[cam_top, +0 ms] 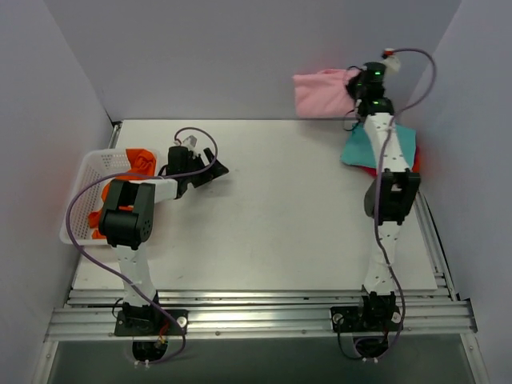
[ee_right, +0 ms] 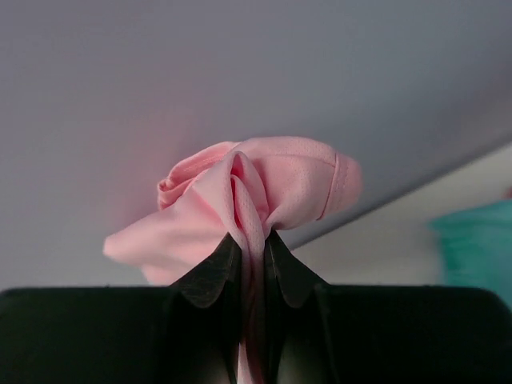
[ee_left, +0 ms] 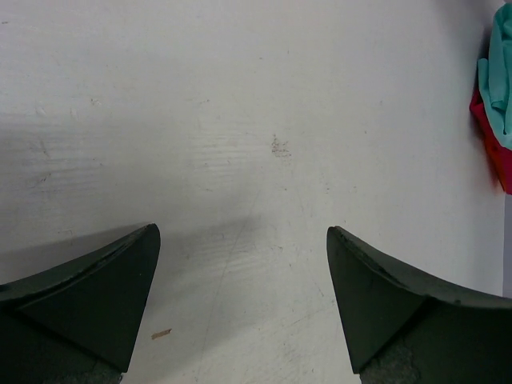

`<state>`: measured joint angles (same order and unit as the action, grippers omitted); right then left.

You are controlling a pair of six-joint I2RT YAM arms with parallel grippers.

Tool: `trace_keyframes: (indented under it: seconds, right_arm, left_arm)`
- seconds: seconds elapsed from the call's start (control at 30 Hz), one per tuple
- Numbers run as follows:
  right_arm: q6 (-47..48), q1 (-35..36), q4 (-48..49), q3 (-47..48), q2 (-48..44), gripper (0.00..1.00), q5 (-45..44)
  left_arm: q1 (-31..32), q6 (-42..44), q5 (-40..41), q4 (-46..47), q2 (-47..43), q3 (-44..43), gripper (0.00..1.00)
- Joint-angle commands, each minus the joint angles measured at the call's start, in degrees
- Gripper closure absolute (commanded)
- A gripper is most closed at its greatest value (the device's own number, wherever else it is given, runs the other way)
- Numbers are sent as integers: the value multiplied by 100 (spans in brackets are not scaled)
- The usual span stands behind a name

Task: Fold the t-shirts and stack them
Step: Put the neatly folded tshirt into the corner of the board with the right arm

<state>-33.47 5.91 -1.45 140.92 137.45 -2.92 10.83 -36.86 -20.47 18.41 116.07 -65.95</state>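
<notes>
The white table fills the middle of the top view and is mostly bare. At the left edge of that view stands the white mesh basket, with the orange t-shirt crumpled inside it and untouched by either arm.

In the upper right, the pink t-shirt hangs lifted off the table against the back wall, folded into a compact rectangle. Just below it, at the right edge of the table, the teal t-shirt lies fairly flat on top of the red t-shirt, of which only an edge shows. They look like the start of a stack, though how neatly they are folded cannot be told.

The right gripper has its jaws pinched tight on a pleat of pink cloth. The left gripper sits left of centre, jaws spread wide over bare table and holding nothing.

As a judgement, the work is roughly half done: the pink tee needs only stacking, and the orange one is not yet begun.
</notes>
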Motion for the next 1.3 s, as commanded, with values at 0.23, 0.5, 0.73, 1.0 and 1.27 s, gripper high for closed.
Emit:
trace_keyframes:
  seconds: [0.23,0.5,0.73,1.0,1.27]
  right_arm:
    - [69,-1444,925,-4597,-2862,100,-912]
    - [-308,-1505,955,-6076,-3426,100,-1079]
    - [-528,-1663,699,-6138,-3383,100,-1676]
    - [-1047,-2462,672,-6524,-3356,100,-1932]
    - [-1276,-3166,892,-7043,-3005,33,-1563]
  left_arm:
    - [244,-58,-291,514,91,-207,6]
    - [376,21,-326,470,-23,-146,6]
    - [429,118,-317,409,-102,-111,6]
    - [473,197,-361,409,-58,-128,6]
    - [508,250,-458,417,56,-216,6]
